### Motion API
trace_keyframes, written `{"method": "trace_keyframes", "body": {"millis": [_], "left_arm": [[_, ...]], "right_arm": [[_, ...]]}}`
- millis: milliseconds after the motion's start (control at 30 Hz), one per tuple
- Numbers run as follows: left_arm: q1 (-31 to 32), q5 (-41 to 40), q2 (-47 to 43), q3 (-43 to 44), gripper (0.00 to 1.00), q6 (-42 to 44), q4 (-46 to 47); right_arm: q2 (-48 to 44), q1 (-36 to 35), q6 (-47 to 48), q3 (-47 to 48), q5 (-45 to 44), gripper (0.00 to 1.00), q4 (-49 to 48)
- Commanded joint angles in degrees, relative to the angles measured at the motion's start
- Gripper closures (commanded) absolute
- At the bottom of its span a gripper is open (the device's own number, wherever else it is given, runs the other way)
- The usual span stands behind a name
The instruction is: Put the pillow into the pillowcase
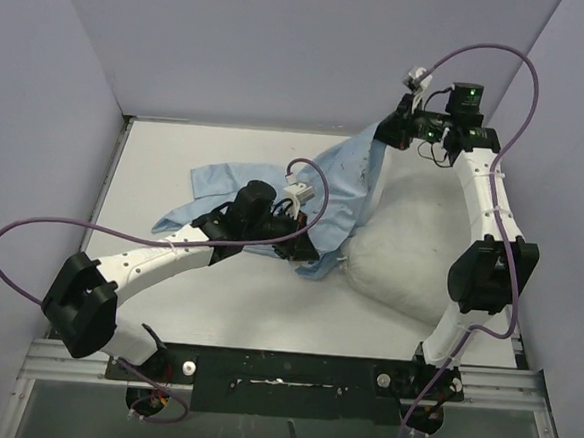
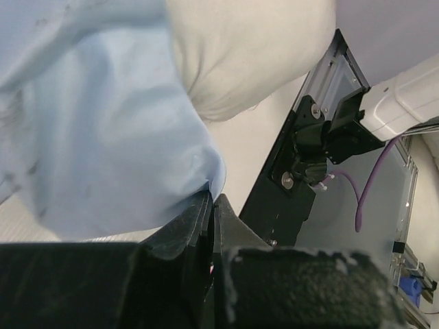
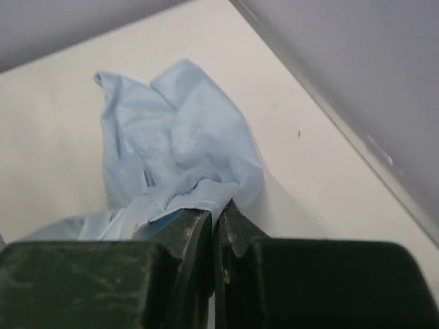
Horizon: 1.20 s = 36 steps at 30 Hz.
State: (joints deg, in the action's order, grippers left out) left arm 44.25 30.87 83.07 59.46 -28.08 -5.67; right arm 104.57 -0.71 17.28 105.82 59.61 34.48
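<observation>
The off-white pillow (image 1: 409, 262) lies on the table at centre right, its left end under the light-blue pillowcase (image 1: 339, 187). The pillowcase stretches from the pillow's near left corner up to the far right. My left gripper (image 1: 315, 253) is shut on the pillowcase's lower edge beside the pillow. In the left wrist view the gripper (image 2: 212, 199) pinches the blue cloth (image 2: 103, 137) with the pillow (image 2: 247, 48) just beyond. My right gripper (image 1: 390, 134) is shut on the pillowcase's upper edge and holds it lifted. In the right wrist view the gripper (image 3: 218, 209) pinches the cloth (image 3: 178, 144).
The rest of the pillowcase trails in a wrinkled heap (image 1: 219, 189) across the table to the left. Grey walls (image 1: 285, 38) close in the back and sides. A black metal rail (image 1: 291, 369) with the arm bases runs along the near edge.
</observation>
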Motion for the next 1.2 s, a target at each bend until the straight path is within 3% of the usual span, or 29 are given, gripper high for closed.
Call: {"method": "trace_keyframes", "body": {"millis": [0,67,133,233,367,467,500,567,733,867,1000,1167], "left_arm": [[0.0,-4.3,-8.8,-2.8,1.0,1.3,3.3],[-0.1,-7.2,-12.4,-5.4,1.0,1.4,4.6],[-0.1,-8.6,-14.3,-7.8,1.0,0.8,6.5],[0.2,-5.9,-12.2,-9.4,0.87,-0.8,8.7],[1.5,0.5,-5.5,-6.7,0.7,-1.2,8.0],[1.3,-0.9,-6.4,-3.4,0.57,3.7,0.0],[0.4,-3.4,-7.9,-2.6,0.5,5.0,-3.6],[-3.8,-7.0,-11.9,-2.5,0.43,5.7,-9.0],[-22.2,-6.3,-18.3,-5.9,0.4,1.6,-13.5],[-33.7,-6.5,-15.3,-6.8,0.38,-1.4,-10.0],[-43.5,-4.5,-5.6,-5.6,0.36,-10.2,1.1],[-47.5,-15.7,6.3,2.7,0.29,-16.1,2.1]], "right_arm": [[1.3,-1.2,-22.0,3.5,13.4,1.0,-24.3],[2.1,-1.2,-23.8,2.7,6.3,1.0,-25.3],[4.7,-2.0,-14.6,5.3,-7.4,0.99,-13.0],[10.2,-2.3,-5.3,8.5,-21.3,0.97,-1.5],[11.3,0.6,0.1,4.7,-27.9,0.89,1.5],[6.6,3.9,2.7,-1.7,-30.5,0.8,-1.4],[5.0,4.7,3.7,-3.1,-31.1,0.75,-1.8],[2.0,6.5,5.8,-4.2,-31.1,0.64,-0.9],[-4.3,7.3,10.8,-2.6,-25.2,0.31,3.8],[-7.0,4.1,12.7,-2.0,-14.1,0.17,5.9],[-5.7,-4.9,14.1,-2.5,-8.8,0.1,7.9],[-0.5,-13.6,16.3,-2.1,-12.4,0.09,10.4]]}}
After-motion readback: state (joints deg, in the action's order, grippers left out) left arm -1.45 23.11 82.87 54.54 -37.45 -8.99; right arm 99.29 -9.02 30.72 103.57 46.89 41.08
